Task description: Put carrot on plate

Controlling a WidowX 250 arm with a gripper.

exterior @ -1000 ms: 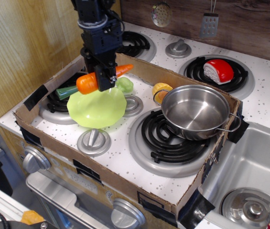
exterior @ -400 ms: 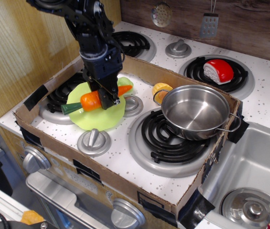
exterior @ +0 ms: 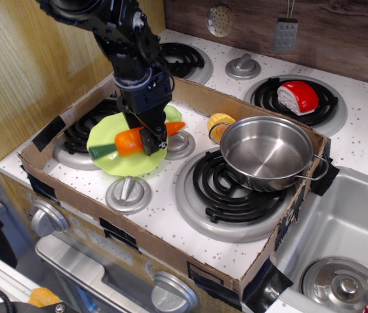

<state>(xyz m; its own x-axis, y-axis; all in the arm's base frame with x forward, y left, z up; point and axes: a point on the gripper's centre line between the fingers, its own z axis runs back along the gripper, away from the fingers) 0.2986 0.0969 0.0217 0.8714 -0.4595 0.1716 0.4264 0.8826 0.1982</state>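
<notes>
The orange carrot [exterior: 129, 141] with its dark green stem end [exterior: 103, 151] lies across the lime-green plate [exterior: 113, 160] at the left of the cardboard tray. Its pointed tip [exterior: 174, 126] sticks out to the right past the plate's rim. My gripper [exterior: 150, 138] comes down from above and is shut on the carrot's middle, low over the plate. The black fingers hide part of the carrot, and I cannot tell whether the carrot rests on the plate or hangs just above it.
A steel pot [exterior: 266, 154] stands on the front right burner. A small yellow toy [exterior: 220, 121] sits beside it, and a green toy [exterior: 172, 112] shows behind my gripper. A red and white toy [exterior: 297, 96] lies on the back burner. Cardboard walls [exterior: 170, 251] ring the tray. A sink [exterior: 343, 228] is at right.
My gripper has come down with the carrot from above the plate to plate level. The carrot now lies lower and flatter, and the plate has shifted slightly left.
</notes>
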